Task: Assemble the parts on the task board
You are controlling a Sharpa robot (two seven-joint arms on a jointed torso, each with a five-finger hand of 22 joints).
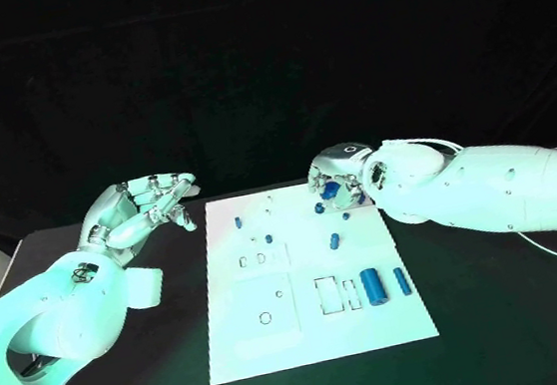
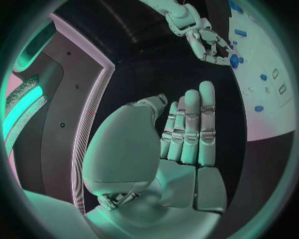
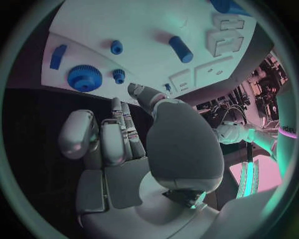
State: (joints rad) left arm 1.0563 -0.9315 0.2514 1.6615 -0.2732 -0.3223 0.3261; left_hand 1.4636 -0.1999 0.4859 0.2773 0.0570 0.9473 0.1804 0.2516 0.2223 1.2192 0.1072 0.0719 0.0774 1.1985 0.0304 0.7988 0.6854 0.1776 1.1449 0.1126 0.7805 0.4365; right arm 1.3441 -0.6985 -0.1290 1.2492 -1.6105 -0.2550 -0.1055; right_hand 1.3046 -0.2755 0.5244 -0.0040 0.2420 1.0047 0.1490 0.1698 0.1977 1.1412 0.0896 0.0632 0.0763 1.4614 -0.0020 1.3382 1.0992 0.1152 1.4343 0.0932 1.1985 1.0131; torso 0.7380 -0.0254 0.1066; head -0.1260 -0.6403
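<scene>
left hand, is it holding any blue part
No, the left hand has its fingers straight and its palm bare.

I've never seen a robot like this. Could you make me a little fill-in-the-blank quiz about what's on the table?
1. The small parts on the task board are coloured ____.
2. The left hand hovers beside the board, off it, holding ____.
3. The right hand is at the board's ____ edge, seen from the robot.
4. The blue gear lies flat on the ____.

Missing words: blue; nothing; far; task board
</scene>
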